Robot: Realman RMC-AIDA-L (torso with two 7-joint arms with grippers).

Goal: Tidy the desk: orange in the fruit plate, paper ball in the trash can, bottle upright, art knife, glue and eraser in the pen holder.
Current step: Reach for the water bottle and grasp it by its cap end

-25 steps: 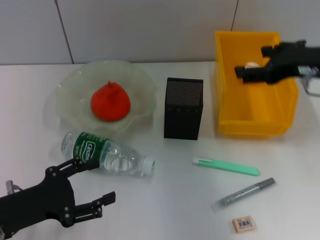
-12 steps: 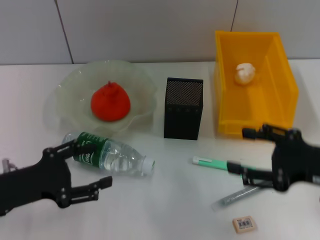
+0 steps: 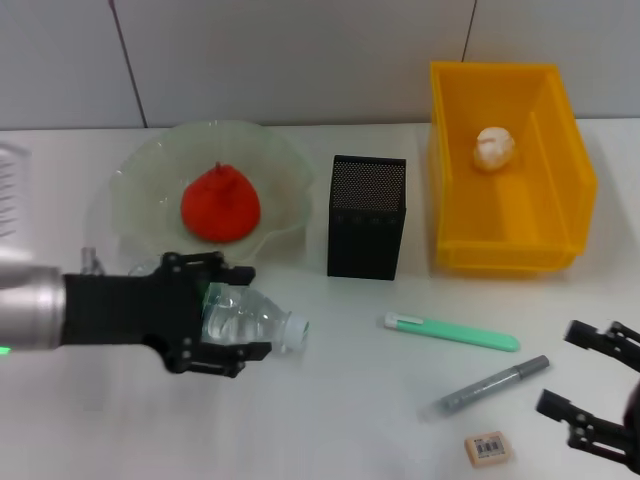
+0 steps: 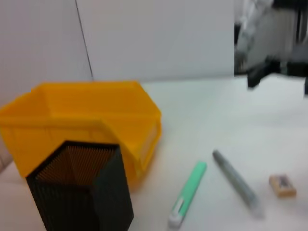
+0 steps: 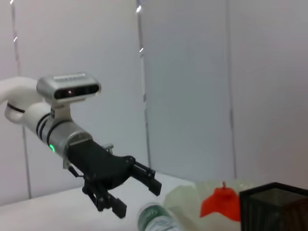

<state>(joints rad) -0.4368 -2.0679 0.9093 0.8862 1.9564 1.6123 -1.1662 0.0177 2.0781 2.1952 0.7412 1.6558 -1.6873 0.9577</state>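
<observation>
Two steps appear finished: the paper ball (image 3: pixel 493 147) is seen in the trash can (image 3: pixel 560 215) and the orange (image 3: pixel 220 204) in the fruit plate (image 3: pixel 135 180). Righting the bottle (image 3: pixel 250 318), lying on the worktop (image 3: pixel 360 400), is judged in hand; the left gripper (image 3: pixel 232 315) is spread above it, not closed. Closing and lifting would follow. The right gripper (image 3: pixel 590 385) is held spread near the eraser (image 3: pixel 489 447).

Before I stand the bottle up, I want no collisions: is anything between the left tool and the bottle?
Nothing visible: the left tool is still above the lying bottle, in front of the fruit plate.
</observation>
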